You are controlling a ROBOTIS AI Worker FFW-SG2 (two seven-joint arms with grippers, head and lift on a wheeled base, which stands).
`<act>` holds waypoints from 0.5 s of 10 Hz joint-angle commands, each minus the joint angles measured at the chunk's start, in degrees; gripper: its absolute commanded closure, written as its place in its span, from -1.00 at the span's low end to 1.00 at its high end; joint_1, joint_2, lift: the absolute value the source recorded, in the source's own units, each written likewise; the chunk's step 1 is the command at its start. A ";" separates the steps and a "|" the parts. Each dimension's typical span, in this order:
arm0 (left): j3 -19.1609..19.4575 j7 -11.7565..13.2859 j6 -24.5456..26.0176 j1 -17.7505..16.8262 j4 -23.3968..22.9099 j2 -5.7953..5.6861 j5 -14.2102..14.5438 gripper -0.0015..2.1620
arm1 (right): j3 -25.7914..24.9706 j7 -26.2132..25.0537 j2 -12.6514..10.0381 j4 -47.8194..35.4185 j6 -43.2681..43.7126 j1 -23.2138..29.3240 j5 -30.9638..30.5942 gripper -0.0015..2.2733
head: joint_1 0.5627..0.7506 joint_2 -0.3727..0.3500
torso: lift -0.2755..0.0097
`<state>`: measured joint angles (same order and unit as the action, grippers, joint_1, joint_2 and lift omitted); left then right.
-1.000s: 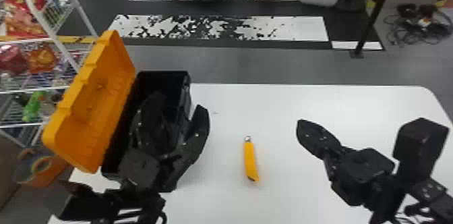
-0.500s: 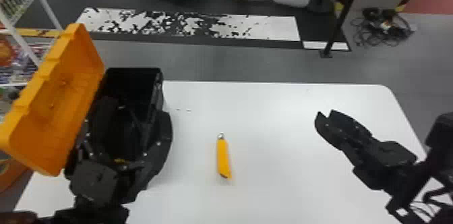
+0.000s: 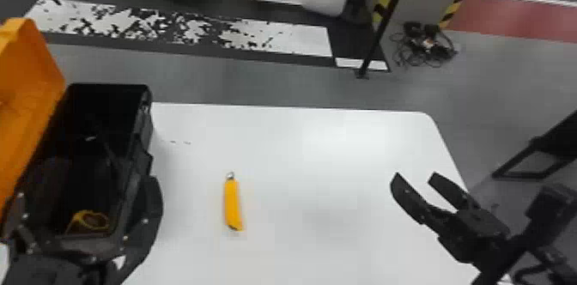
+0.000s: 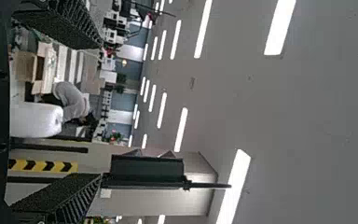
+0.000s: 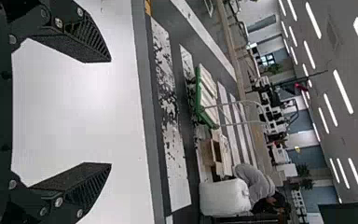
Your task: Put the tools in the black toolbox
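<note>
Black rectangular toolbox (image 3: 147,127), orange lid (image 3: 21,99) raised, yellow-and-black rounded tool (image 3: 89,221) stowed. Slim yellow cutter (image 3: 232,203) on white table (image 3: 322,211), yet to pack. Left claw (image 4: 101,109), right claw (image 5: 111,112): both wide open, empty

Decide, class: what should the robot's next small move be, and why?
Probably ease the black right claw leftward, toward the slim yellow tool with a metal ring. That tool lies on the smooth white table, outside the open black toolbox, and the claw is empty, its fingers apart.
</note>
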<state>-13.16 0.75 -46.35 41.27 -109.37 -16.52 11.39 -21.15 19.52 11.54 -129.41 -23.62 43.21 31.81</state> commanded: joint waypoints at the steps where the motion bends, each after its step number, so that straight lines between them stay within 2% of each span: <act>1: -0.90 -0.93 0.96 1.79 0.91 -0.01 -0.14 -1.00 | -1.00 5.26 -0.47 3.73 10.65 1.97 1.77 -0.94 | 0.41 -0.61 | 0.66; 2: -1.96 -1.46 1.31 2.41 0.91 -0.09 -0.58 -1.00 | -0.91 19.24 -0.38 9.18 28.05 1.79 3.44 -0.94 | 0.41 -0.64 | 0.66; 3: -3.36 -2.42 4.12 2.93 0.73 -0.44 -1.02 -1.00 | -0.48 20.38 -0.47 10.14 32.27 1.79 3.17 -0.94 | 0.41 -0.62 | 0.66; 4: -4.33 -4.97 5.18 3.02 0.73 -0.44 -1.11 -1.00 | 0.58 15.81 -0.29 11.29 32.80 1.26 0.18 -0.95 | 0.41 -0.66 | 0.66; 5: -5.30 -7.17 8.16 2.76 0.73 -0.27 -2.52 -1.00 | 2.95 10.18 0.76 14.36 33.68 -0.41 -4.03 -0.96 | 0.41 -0.77 | 0.66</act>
<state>-17.81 -6.23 -39.98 44.19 -108.63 -16.88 9.65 -19.53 30.33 11.71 -116.79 9.48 43.78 30.30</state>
